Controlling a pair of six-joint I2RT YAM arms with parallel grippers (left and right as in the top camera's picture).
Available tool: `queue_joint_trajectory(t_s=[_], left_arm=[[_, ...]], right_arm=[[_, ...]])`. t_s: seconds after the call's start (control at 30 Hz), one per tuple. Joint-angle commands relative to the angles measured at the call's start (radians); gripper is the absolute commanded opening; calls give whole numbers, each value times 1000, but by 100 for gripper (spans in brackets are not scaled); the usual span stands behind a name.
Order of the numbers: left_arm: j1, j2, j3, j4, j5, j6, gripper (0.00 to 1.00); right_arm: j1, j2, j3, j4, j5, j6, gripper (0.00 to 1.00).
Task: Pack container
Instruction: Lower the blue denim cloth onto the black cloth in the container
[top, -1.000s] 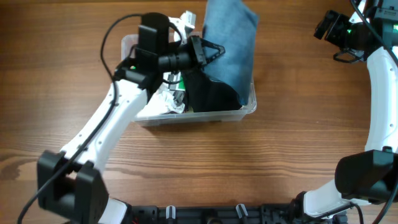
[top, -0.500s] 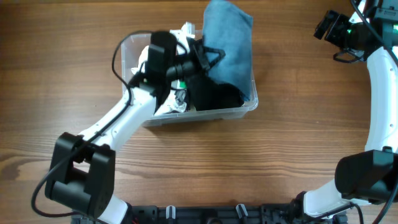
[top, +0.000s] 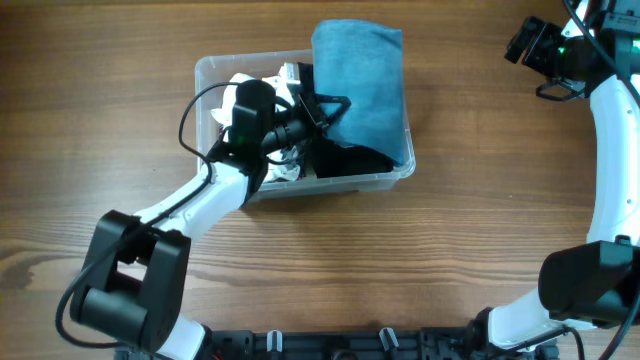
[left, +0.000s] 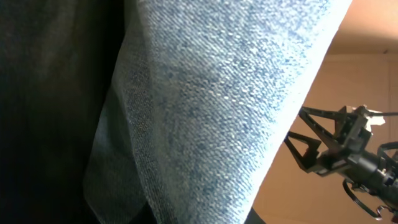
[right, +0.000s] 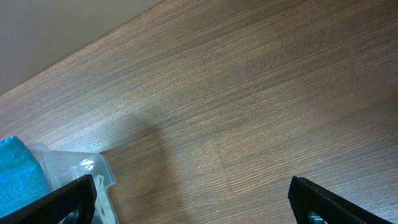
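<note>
The container (top: 300, 190), a clear plastic bin, stands on the wooden table left of centre. A folded blue cloth (top: 362, 85) lies over its right half and far rim, above a black cloth (top: 350, 160). White crumpled items (top: 255, 90) fill its left half. My left gripper (top: 330, 105) is above the bin, shut on the blue cloth's left edge. That cloth fills the left wrist view (left: 236, 99). My right gripper (top: 525, 42) is open and empty, high at the far right. Its view (right: 199, 205) shows the bin's corner (right: 84, 171).
Bare wooden table (top: 480, 240) surrounds the bin. The right arm's gripper shows at the right edge of the left wrist view (left: 348, 155). The arm bases stand at the table's front edge.
My left gripper has moved toward the front and down toward the bin, and the blue cloth has come with it, now lying lower over the bin. The right arm has not moved.
</note>
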Motion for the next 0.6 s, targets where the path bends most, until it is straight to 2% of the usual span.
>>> queue_joint_trajectory(t_s=[0.0, 0.03, 0.1, 0.23, 0.33, 0.57], left_arm=[[-12, -86, -18, -4, 92, 77, 14], [-12, -99, -18, -4, 92, 97, 20], [-12, -144, -18, -12, 106, 156, 40], [-12, -198, -18, -105, 106, 218, 60], [-10, -205, -18, -142, 106, 223, 64], [56, -255, -18, -151, 130, 223, 64]], right_arm=[[2, 1, 3, 2, 14, 13, 100], [2, 1, 3, 2, 14, 13, 100], [2, 1, 3, 2, 14, 13, 100], [2, 1, 3, 2, 14, 13, 100], [2, 1, 3, 2, 14, 13, 100], [2, 1, 3, 2, 14, 13, 100]])
